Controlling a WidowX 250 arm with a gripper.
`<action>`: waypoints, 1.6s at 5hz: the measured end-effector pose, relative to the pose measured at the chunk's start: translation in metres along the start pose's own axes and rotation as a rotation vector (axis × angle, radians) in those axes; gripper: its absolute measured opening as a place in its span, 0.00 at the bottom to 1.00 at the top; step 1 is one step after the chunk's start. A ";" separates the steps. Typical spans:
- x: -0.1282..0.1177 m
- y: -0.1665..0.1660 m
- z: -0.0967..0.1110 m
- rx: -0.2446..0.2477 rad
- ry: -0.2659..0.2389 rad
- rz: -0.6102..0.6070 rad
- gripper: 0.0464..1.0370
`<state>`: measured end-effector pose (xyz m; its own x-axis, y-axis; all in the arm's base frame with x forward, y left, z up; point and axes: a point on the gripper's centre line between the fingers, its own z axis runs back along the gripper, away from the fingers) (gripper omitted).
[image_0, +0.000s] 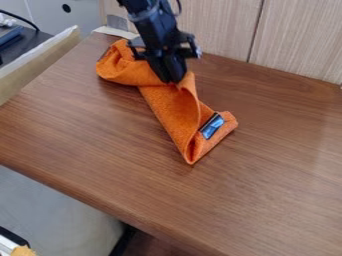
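Note:
From the top edge the black gripper (172, 76) hangs down over the upper middle of the table, its tips against an orange cloth (167, 107). The cloth lies bunched and folded, running from the upper left of the tabletop down to the middle. Its upper left part is crumpled beside the gripper, and its lower end comes to a narrow fold. A blue and black label (212, 126) shows on the cloth near its lower right end. Whatever part of the cloth lies behind the gripper is hidden.
The brown wooden table (267, 170) has its front edge running from the left down to the bottom. A pale wood-grain panel (300, 40) stands along its back. At the upper left are a light board (40, 62) and a dark surface with a blue object (9, 36).

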<state>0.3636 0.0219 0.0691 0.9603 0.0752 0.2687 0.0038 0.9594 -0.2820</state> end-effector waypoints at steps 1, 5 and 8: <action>-0.007 0.007 -0.030 0.025 0.062 0.000 0.13; -0.011 0.009 -0.015 0.027 0.043 0.003 0.97; 0.010 -0.016 0.075 -0.029 -0.069 -0.064 0.96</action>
<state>0.3520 0.0281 0.1456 0.9365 0.0332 0.3492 0.0737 0.9547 -0.2884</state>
